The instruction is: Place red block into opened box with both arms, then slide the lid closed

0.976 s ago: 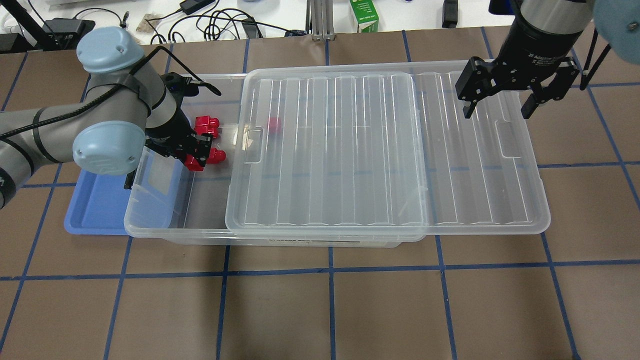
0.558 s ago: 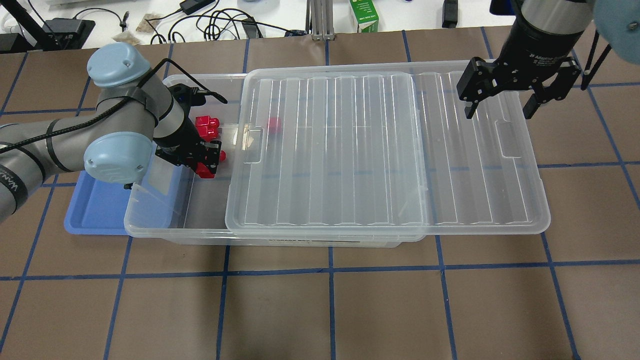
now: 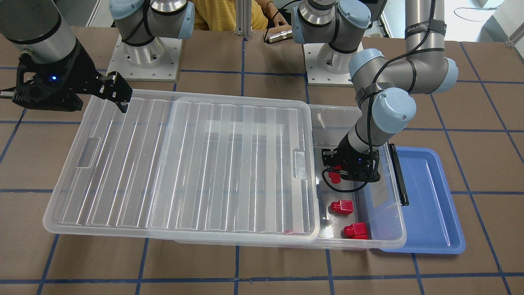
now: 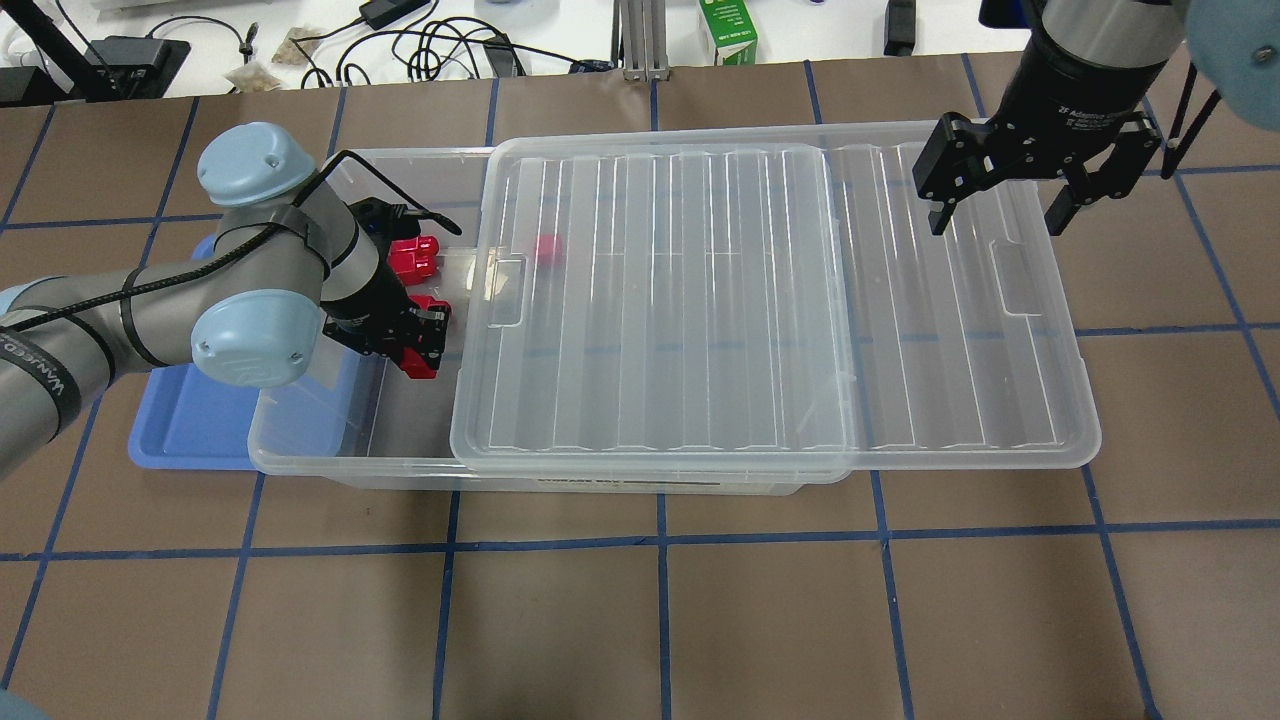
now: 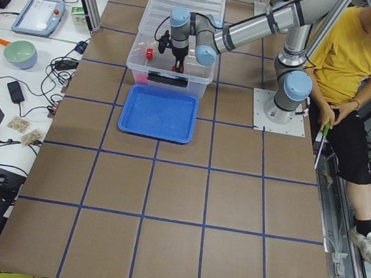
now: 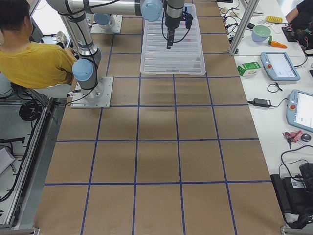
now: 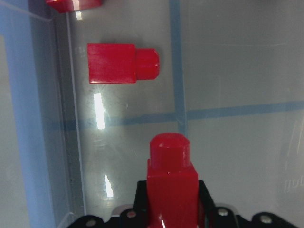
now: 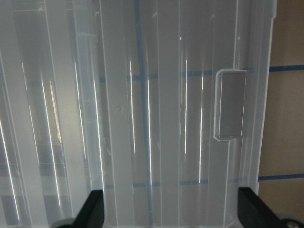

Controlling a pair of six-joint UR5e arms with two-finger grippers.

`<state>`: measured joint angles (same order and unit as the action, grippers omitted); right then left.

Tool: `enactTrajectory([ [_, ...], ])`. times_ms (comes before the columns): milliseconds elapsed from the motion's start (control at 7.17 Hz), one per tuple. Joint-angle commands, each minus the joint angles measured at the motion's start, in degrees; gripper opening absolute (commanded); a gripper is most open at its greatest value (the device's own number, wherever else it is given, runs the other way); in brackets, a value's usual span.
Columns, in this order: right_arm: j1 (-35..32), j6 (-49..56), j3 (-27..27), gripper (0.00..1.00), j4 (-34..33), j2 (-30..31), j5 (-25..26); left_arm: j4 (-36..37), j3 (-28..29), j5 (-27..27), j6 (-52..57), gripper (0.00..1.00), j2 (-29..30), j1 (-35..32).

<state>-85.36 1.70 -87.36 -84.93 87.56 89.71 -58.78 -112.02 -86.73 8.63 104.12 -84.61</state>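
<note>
Red block (image 3: pixel 335 178): find it clamped in left gripper (image 3: pixel 332 172), low inside box (image 3: pixel 380 244), at 12 o'clock from nearest loose block (image 3: pixel 342 207).

Overhead: has moved toward 5 o'clock, so probably near release. Right gripper (image 4: pixel 997 225) hovers wide above lid (image 4: pixel 700 300).

Left wrist: shows two loose blocks ahead, box wall at 9 o'clock.

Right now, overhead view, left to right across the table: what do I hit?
Blue tray → left gripper, shut on a red block → lid → right gripper, open above the lid's right end.
</note>
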Motion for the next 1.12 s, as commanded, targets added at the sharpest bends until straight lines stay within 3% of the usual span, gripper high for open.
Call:
enactTrajectory([
  [0, 0.01, 0.06, -0.09, 1.0, -0.15, -0.02, 0.12, 0.16, -0.66, -1.08, -0.02, 0.0, 1.17, -0.03],
  [139, 0.01, 0.06, -0.53, 1.0, -0.15, -0.02, 0.21, 0.25, -0.57, -1.08, 0.07, 0.03, 1.61, 0.06],
  [279, 0.01, 0.06, -0.88, 1.0, -0.15, -0.02, 0.21, 0.33, -0.57, -1.08, -0.01, 0.4, 1.7, 0.06],
  [418, 0.01, -0.11, -0.88, 1.0, -0.15, -0.02, 0.21, 0.34, -0.57, -1.16, -0.28, 0.67, 1.96, 0.06],
  [558, 0.01, -0.03, -0.88, 1.0, -0.06, -0.02, 0.21, 0.34, -0.49, -1.16, -0.19, 0.77, 2.05, 0.06],
  [976, 0.01, -0.03, -0.88, 1.0, -0.15, -0.02, 0.21, 0.16, 0.74, -1.34, -0.45, 0.87, 0.49, 0.14],
])
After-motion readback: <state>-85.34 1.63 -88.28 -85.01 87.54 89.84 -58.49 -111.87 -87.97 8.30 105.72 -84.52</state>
